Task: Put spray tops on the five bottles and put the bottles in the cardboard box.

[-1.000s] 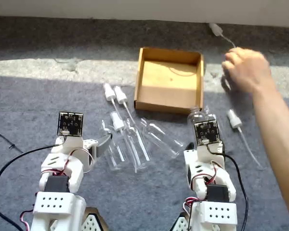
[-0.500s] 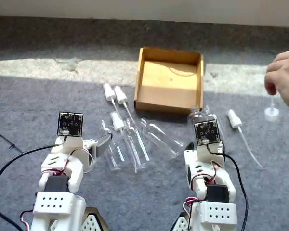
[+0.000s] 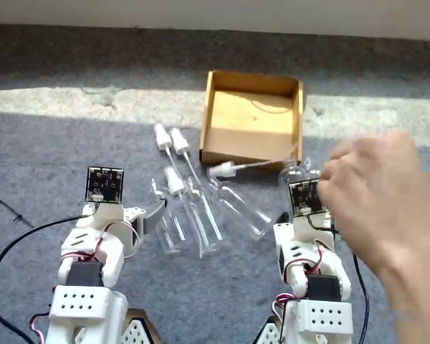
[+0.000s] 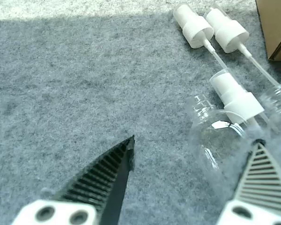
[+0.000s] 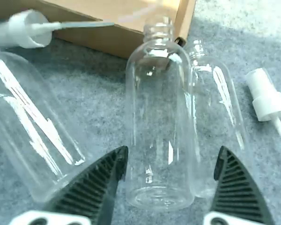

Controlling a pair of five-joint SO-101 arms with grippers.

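Reaching in over the right arm (image 3: pixel 304 265), a person's hand (image 3: pixel 373 201) now covers the spot where it was well off to the right edge a moment ago. A spray top (image 3: pixel 222 170) that was not there before lies just in front of the box (image 3: pixel 209 115), its tube running along the near wall. That likely brings the top within easier reach of the 3 middle bottles (image 3: pixel 201 215), beside the 3 older tops (image 3: pixel 173 158). Neither arm has shifted. The left fingers (image 4: pixel 110 178) stand apart and hold nothing, with a bottle neck (image 4: pixel 210 126) between them. The right fingers (image 5: pixel 96 183) are also apart and bare, with 1 of the 2 right-hand bottles (image 5: pixel 157 117) lying between them and a 5th top (image 5: pixel 267 101) just beside the pair. All 5 bottles lie on their sides, uncapped, and none is in the box, so the task looks barely begun. For room, the hand above the right arm is the main obstruction, and I would wait for it to clear. The box's near wall has to be cleared from above, and the new tube lies right along it. The bottles crowd together, while the grey surface (image 3: pixel 50 150) left of the left arm gives open space.
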